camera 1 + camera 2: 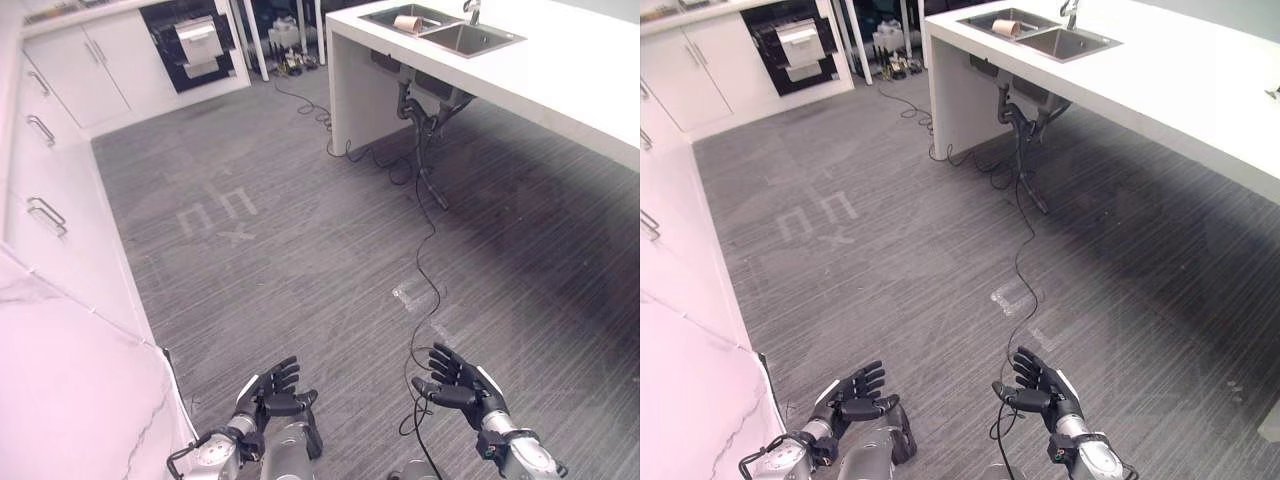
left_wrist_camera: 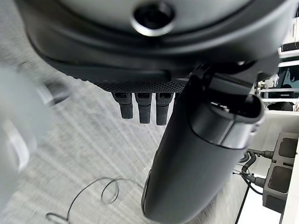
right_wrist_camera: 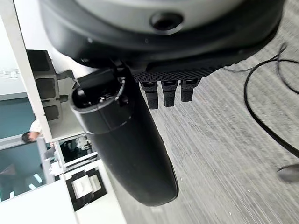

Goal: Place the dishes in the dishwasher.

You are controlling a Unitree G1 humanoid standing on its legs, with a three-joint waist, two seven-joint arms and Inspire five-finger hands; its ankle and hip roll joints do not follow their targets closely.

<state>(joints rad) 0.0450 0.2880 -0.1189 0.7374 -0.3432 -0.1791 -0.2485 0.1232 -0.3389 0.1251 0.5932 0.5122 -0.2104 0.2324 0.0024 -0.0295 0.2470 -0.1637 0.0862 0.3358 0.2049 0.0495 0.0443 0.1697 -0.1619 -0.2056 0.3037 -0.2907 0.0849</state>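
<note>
Cup on its side in sink, upper right of frame, on white bench. Left hand and right hand low, fingers relaxed, empty.

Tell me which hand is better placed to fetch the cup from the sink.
Right, marginally. Both the left hand and the right hand hang open and empty, but the sink holding the cup lies far ahead on the robot's right.
</note>
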